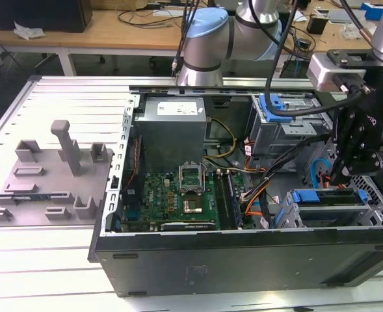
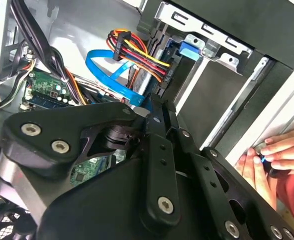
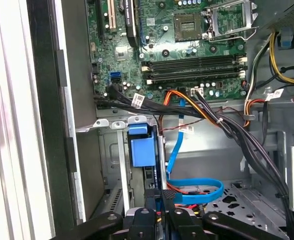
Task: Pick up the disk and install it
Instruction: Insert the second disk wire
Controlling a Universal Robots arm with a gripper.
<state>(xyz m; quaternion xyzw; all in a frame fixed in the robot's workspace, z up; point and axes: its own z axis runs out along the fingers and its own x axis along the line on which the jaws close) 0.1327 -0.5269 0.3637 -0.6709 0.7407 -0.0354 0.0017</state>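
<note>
Hovering low inside the computer case (image 1: pixel 243 260), my gripper (image 1: pixel 344 170) sits just above the drive cage (image 1: pixel 334 211); it points almost straight down, nearly closed. The disk (image 1: pixel 324 197) already lies seated in that cage, blue rails showing, so installation looks nearly complete.

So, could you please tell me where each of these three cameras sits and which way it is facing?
Exterior view: off the arm, above the table, looking down into the open computer case; the arm and the gripper over the drive bay show.
First wrist view: rides on the arm, looking past the gripper to the motherboard and the blue drive rail.
Second wrist view: rides on the arm, looking along the black gripper linkage toward the drive cage; a person's hand shows.
Shared: both wrist views show the blue data cable.
</note>
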